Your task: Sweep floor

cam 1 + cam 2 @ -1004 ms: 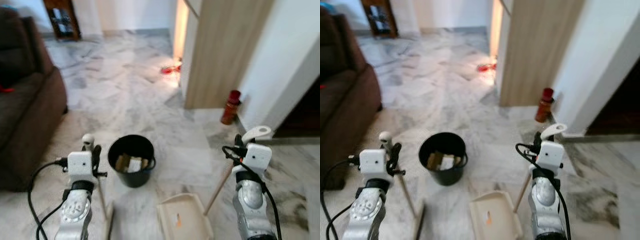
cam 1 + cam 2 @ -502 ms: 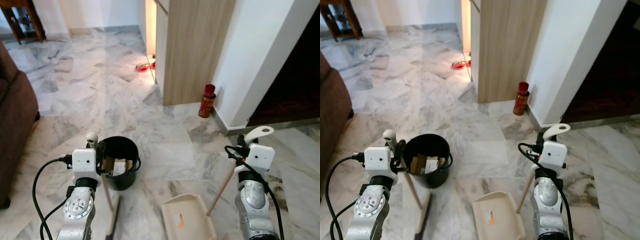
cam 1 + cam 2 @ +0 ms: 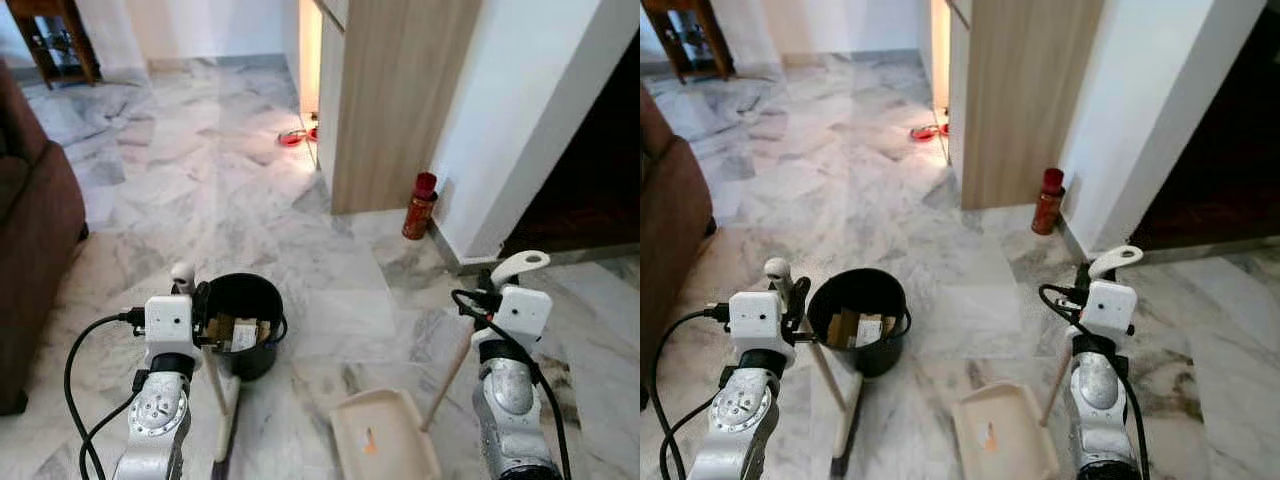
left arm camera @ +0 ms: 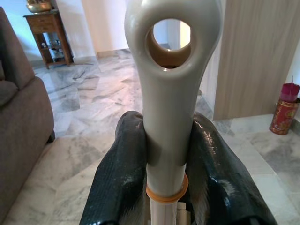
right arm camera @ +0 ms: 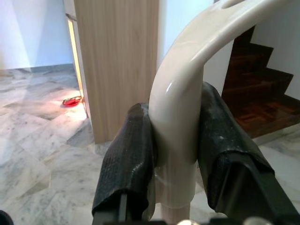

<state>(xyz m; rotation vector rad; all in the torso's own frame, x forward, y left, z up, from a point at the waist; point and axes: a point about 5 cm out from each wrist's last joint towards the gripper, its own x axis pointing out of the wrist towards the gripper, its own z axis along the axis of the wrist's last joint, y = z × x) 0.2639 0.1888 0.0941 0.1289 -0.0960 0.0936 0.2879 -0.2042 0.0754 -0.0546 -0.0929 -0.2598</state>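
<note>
The left claw (image 4: pixel 166 187) is clenched on the grey-white handle of the broom (image 4: pixel 171 93), its two black fingers (image 4: pixel 119 178) pressed against either side just above an orange ring on the shaft. The broom's wooden shaft slants down to its head (image 3: pixel 845 425) on the marble floor (image 3: pixel 200 190), just in front of the left arm.

The right claw (image 5: pixel 174 154) is clenched on the curved cream handle of the dustpan (image 5: pixel 187 93), one finger (image 5: pixel 129 159) on each side of it. From there a wooden pole runs down to the cream pan (image 3: pixel 385 440), which lies flat on the floor between the two arms, with a small orange mark on its inner surface.

A black bucket (image 3: pixel 240 325) stands on the floor just beside the broom shaft, touching or nearly touching it in the head views. Inside it lie what look like scraps of cardboard and paper; what they are exactly cannot be told.

Farther out, a red canister (image 3: pixel 419 205) stands on the floor against the foot of a white wall, next to a tall wooden panel (image 3: pixel 400 100). A red dish (image 3: pixel 292 138) lies near the lit gap beside that panel. A brown sofa (image 3: pixel 30 230) lines the left side, a small wooden side table (image 3: pixel 55 40) stands in the far left corner, and dark wooden stairs (image 5: pixel 255 103) rise behind the wall on the right.
</note>
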